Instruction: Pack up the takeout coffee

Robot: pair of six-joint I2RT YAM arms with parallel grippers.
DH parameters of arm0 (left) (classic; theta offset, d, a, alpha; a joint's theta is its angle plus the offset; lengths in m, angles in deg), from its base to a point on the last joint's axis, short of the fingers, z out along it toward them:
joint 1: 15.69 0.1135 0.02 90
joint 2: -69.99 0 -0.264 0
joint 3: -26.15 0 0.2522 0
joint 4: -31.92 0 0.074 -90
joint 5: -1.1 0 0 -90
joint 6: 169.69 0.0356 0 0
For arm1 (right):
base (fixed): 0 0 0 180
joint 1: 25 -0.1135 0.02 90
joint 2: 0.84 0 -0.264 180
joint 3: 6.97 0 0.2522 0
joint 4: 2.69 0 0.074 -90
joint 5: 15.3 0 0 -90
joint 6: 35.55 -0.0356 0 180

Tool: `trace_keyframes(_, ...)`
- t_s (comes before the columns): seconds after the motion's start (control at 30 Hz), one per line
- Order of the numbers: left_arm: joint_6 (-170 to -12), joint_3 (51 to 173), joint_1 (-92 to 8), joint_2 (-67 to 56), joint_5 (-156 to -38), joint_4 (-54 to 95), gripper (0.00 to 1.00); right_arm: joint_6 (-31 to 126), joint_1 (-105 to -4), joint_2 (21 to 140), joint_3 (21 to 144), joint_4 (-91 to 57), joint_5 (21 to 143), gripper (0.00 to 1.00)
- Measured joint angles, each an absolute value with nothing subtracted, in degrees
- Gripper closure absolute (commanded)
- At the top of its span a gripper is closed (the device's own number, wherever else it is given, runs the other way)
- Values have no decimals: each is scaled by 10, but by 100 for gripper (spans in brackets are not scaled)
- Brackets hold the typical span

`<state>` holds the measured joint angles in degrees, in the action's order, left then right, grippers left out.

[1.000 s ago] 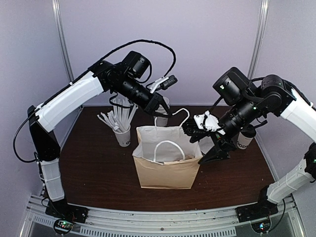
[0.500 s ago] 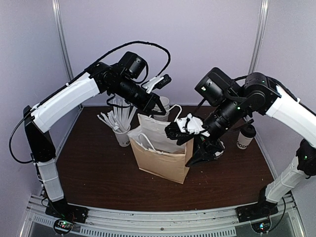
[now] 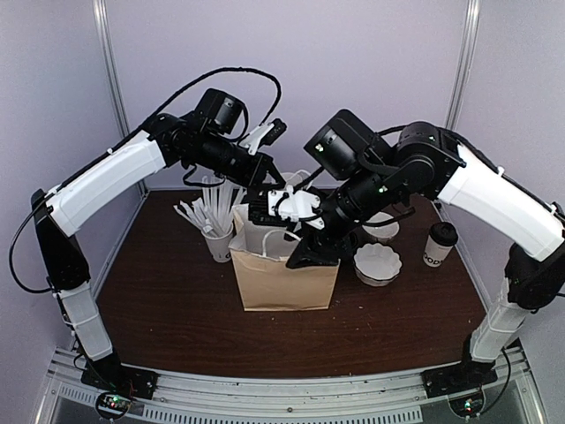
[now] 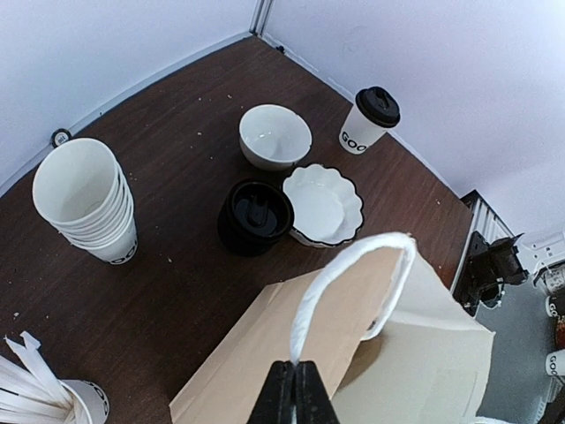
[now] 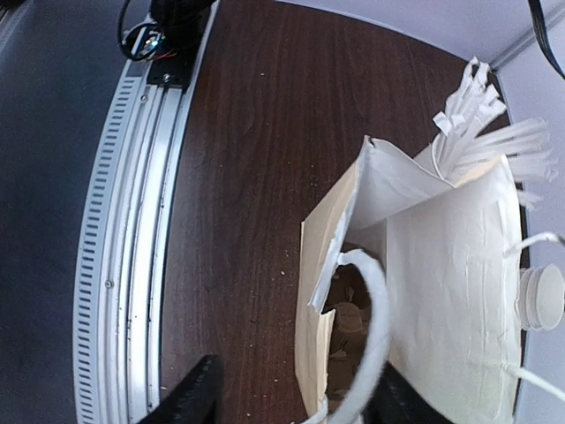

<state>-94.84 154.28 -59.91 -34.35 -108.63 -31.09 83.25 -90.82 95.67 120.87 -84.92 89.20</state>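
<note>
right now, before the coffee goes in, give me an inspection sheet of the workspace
surface: brown table, crumbs scattered, no spills seen
job's things: lidded coffee upright on the right, apart from the bag; bag upright, mouth open
clutter: cup stack, straw cup, bowl, fluted dish, black lids
grippers: left claw shut on a bag handle; right claw open around the other handle
cables: black cable loops above left arm
surroundings: pale walls, metal rail at near edge
</note>
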Motion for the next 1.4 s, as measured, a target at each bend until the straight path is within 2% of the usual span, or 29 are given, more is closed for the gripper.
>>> trace_keyframes(0.03, -948, 1542, -598, -343, -1087, -310, 95, 824, -908, 963, 1215, -848, 885, 73)
trace_keyframes(0.1, -949, 1536, -593, -340, -1094, -306, 65, 822, -908, 973, 1228, -847, 874, 99)
trace_keyframes(0.13, -949, 1532, -590, -339, -1099, -302, 57, 822, -908, 977, 1233, -846, 869, 100)
trace_keyframes(0.17, -950, 1528, -586, -339, -1106, -298, 54, 818, -908, 979, 1239, -845, 864, 100)
trace_keyframes(0.23, -953, 1524, -579, -340, -1118, -297, 53, 816, -908, 981, 1245, -844, 857, 100)
trace_keyframes(0.4, -956, 1538, -565, -356, -1143, -297, 57, 818, -908, 982, 1247, -843, 842, 100)
trace_keyframes(0.67, -952, 1555, -562, -379, -1168, -299, 100, 828, -908, 982, 1247, -843, 828, 100)
trace_keyframes(0.97, -948, 1560, -562, -350, -1174, -301, 100, 859, -908, 982, 1275, -844, 821, 100)
trace_keyframes(1.23, -932, 1699, -562, -340, -1162, -360, 100, 894, -908, 983, 1375, -835, 819, 100)
trace_keyframes(1.4, -932, 1741, -562, -338, -1161, -368, 100, 905, -908, 983, 1424, -828, 819, 100)
